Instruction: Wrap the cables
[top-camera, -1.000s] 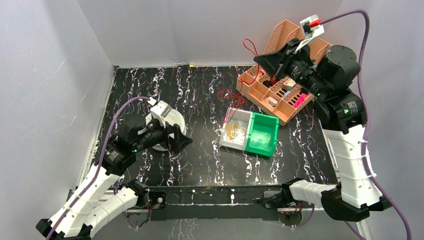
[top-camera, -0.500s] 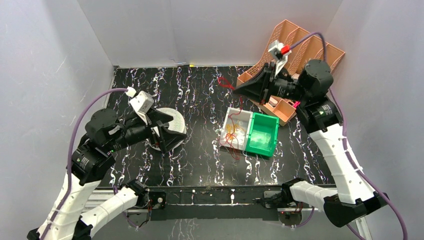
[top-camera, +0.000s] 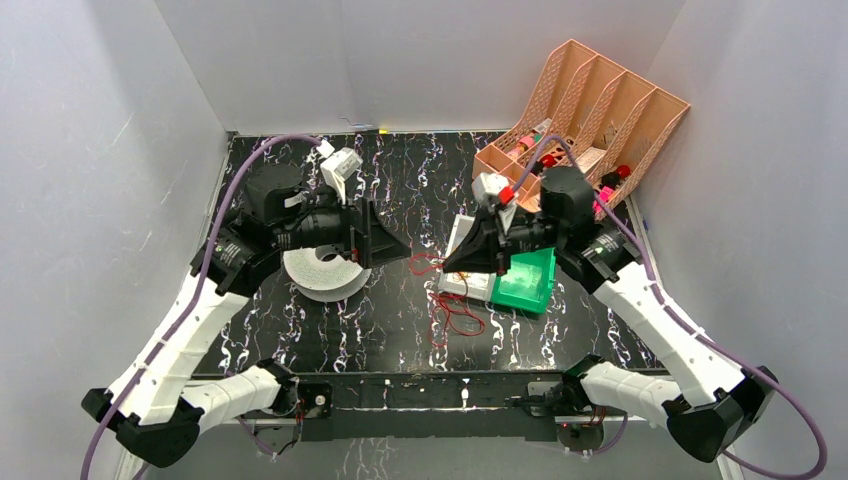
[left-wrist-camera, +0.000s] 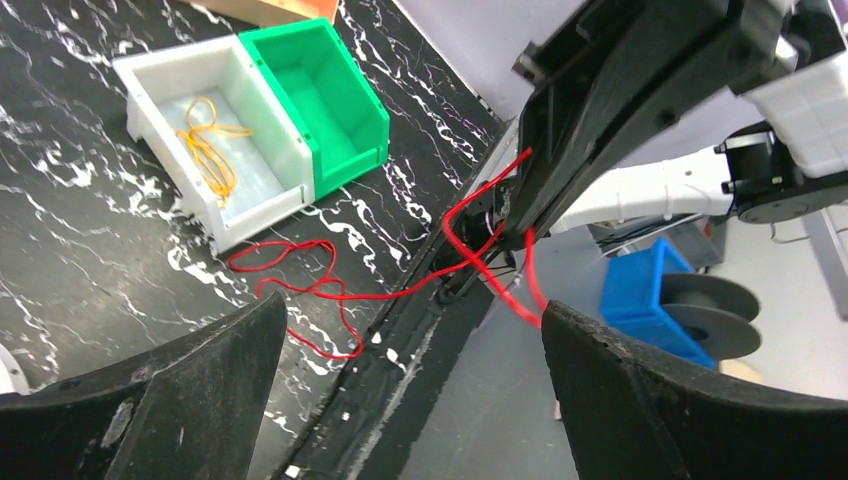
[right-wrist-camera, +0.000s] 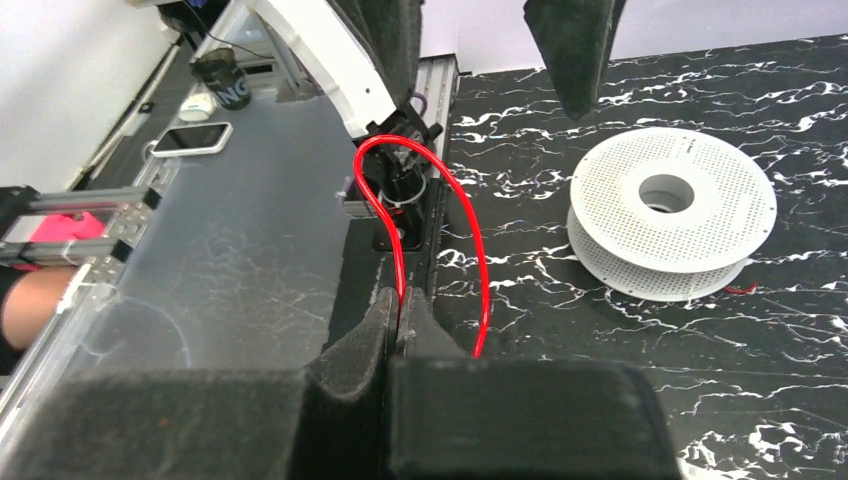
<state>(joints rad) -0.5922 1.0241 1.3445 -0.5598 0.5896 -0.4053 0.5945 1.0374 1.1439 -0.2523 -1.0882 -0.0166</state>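
Both my arms have swung in to the middle. My right gripper (right-wrist-camera: 400, 312) pinches the thin, glossy red cable (right-wrist-camera: 478, 270), its slack squiggled on the marbled table (top-camera: 400, 320). My left gripper (left-wrist-camera: 410, 330) gapes wide, holding nothing. Beyond sits the perforated white spool (right-wrist-camera: 670, 210). I can't make out the cable's ends.

Robotics lab, boxed test cell. White panel walls (top-camera: 290, 60) close off black marbled counter (top-camera: 400, 320) on three sides. Left arm (top-camera: 180, 330) and right arm (top-camera: 660, 310) bolted to metal rail (top-camera: 430, 385) at near edge; purple harness cable (top-camera: 280, 139) loops off wrist. Past counter edge: grey bench (right-wrist-camera: 230, 250) with smartphone (right-wrist-camera: 190, 138) and black cup (right-wrist-camera: 222, 88); blue crate (left-wrist-camera: 640, 290), grey spool (left-wrist-camera: 715, 315). Staged props on counter: peach sorting rack (top-camera: 600, 100), white bin (top-camera: 462, 228), green bin (top-camera: 530, 275), white perforated spool (top-camera: 320, 275).
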